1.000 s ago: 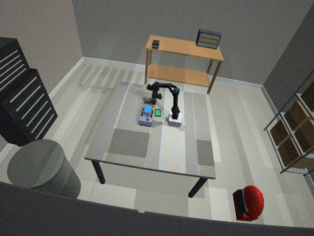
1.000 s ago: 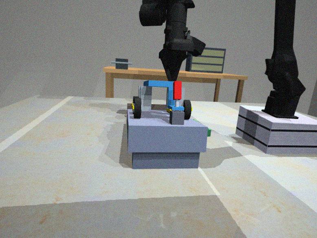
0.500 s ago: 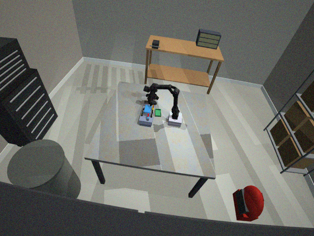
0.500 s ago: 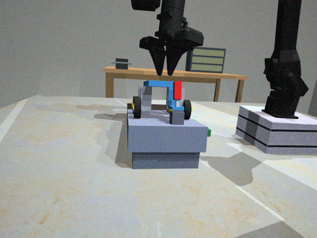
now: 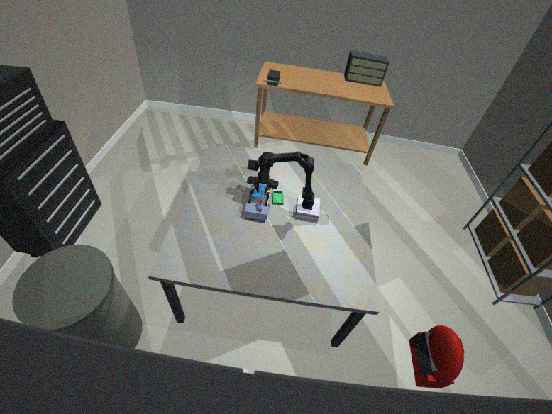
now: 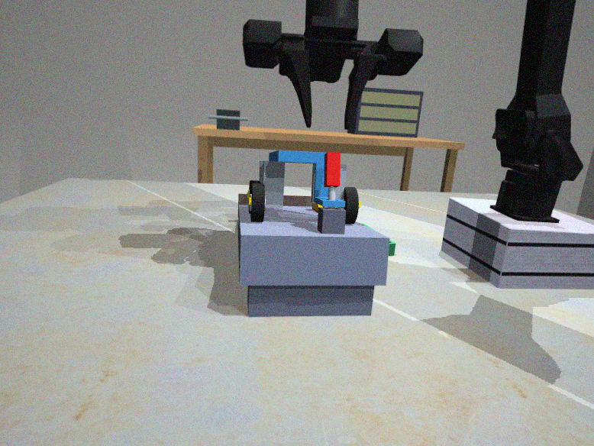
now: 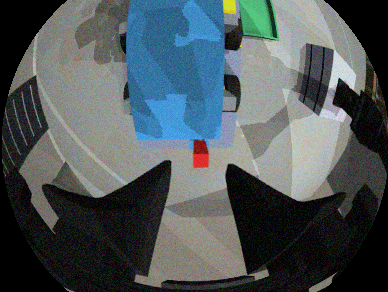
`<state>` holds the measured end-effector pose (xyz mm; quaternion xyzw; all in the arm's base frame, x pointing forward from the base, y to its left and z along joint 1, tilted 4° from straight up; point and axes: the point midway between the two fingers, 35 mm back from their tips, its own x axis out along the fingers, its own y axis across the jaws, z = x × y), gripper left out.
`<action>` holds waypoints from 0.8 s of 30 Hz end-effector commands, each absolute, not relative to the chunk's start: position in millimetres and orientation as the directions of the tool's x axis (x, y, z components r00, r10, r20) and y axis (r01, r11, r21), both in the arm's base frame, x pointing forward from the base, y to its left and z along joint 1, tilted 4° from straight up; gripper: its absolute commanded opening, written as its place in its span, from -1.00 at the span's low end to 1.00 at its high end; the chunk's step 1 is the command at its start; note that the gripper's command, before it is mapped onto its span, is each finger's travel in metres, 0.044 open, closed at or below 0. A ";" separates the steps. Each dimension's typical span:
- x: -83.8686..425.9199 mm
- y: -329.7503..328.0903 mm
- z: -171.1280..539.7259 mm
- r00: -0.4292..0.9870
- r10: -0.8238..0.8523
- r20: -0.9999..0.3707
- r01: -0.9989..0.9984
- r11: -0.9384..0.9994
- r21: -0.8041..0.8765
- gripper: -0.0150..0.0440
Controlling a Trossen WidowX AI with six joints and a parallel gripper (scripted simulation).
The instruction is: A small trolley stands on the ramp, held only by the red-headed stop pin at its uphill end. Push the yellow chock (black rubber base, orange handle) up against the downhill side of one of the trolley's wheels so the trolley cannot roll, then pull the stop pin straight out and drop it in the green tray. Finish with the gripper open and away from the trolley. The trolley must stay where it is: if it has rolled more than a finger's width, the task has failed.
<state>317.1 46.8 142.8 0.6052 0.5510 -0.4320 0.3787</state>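
The blue trolley (image 5: pixel 260 191) (image 6: pixel 297 156) (image 7: pixel 170 65) stands on the grey-blue ramp (image 5: pixel 255 215) (image 6: pixel 311 259). The red-headed stop pin (image 5: pixel 260 201) (image 6: pixel 332 169) (image 7: pixel 200 160) stands upright in its holder at the trolley's uphill end. Part of the yellow chock (image 7: pixel 229 6) shows at the wrist view's top edge, by the trolley's tray-side downhill wheel; whether it touches the wheel is hidden. The green tray (image 5: pixel 277 198) (image 6: pixel 392 248) (image 7: pixel 260 20) is beside the ramp. My gripper (image 6: pixel 327 126) (image 7: pixel 199 167) is partly open and empty, pointing down above the height of the trolley and pin.
The arm's base stands on a pale block (image 5: pixel 307 215) (image 6: pixel 542 259) (image 7: pixel 317 80), on the other side of the tray from the ramp. The trolley's top deck (image 7: pixel 160 30) is close to the pin head. A wooden bench (image 5: pixel 311 84) (image 6: pixel 383 140) stands behind the table.
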 end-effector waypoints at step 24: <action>315.5 65.8 121.2 0.007 0.356 -0.934 1.000 -0.018 0.001 0.15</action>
